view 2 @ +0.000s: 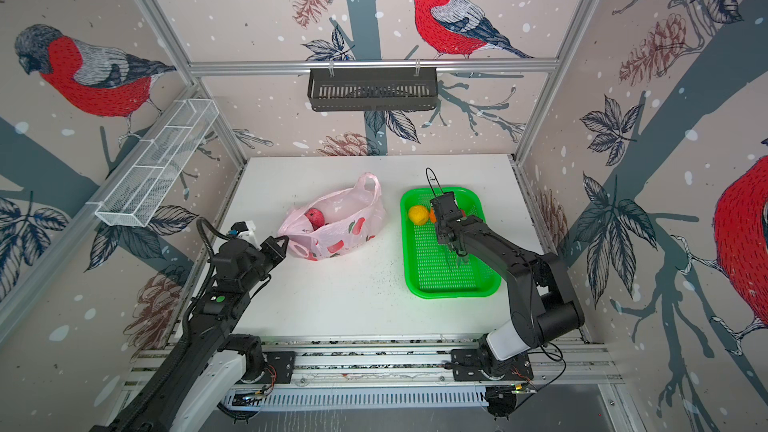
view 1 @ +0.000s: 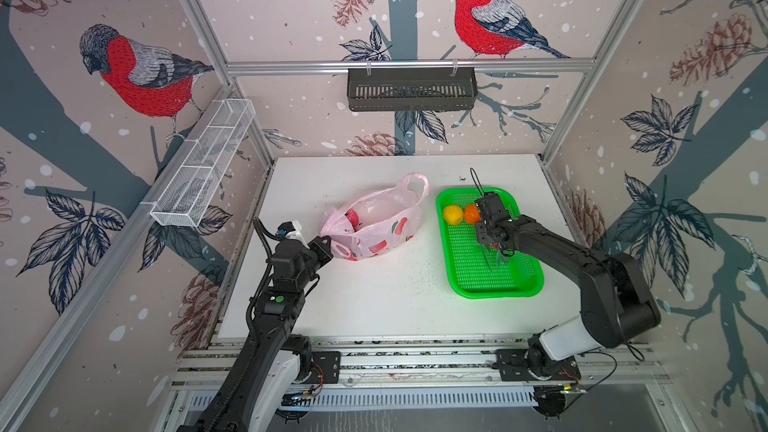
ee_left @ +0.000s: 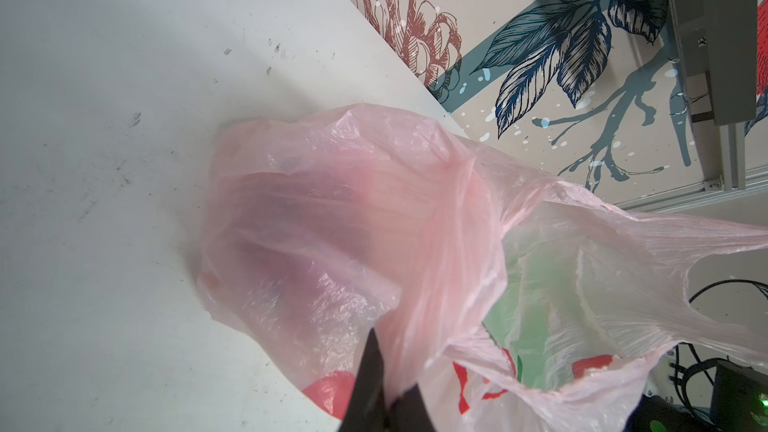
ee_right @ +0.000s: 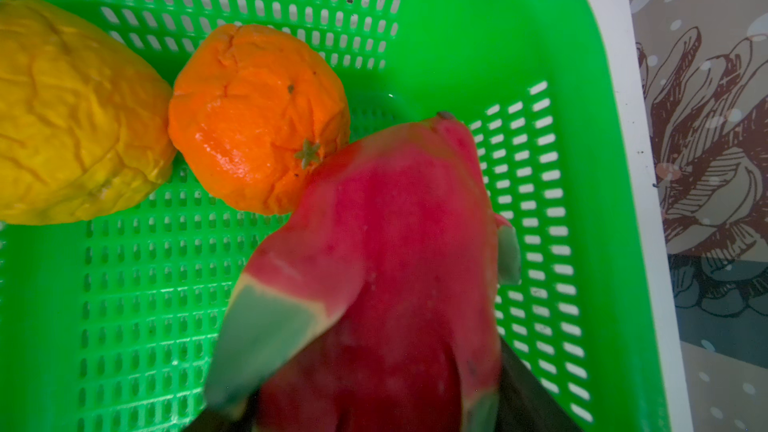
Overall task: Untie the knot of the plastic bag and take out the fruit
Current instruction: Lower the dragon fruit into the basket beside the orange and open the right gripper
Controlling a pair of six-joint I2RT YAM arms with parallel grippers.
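The left fingers are pinching the bag by its left rim on the worktop. Its film is judged thin and slippery, best taken where bunched. The right fingers are gripping a dragon fruit over the right basket.

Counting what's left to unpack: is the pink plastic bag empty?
Not empty: a red fruit lies inside the plastic bag, visible through its open mouth in both top views.

Bare table gap between plastic bag and green basket; broad bare stretch in front.
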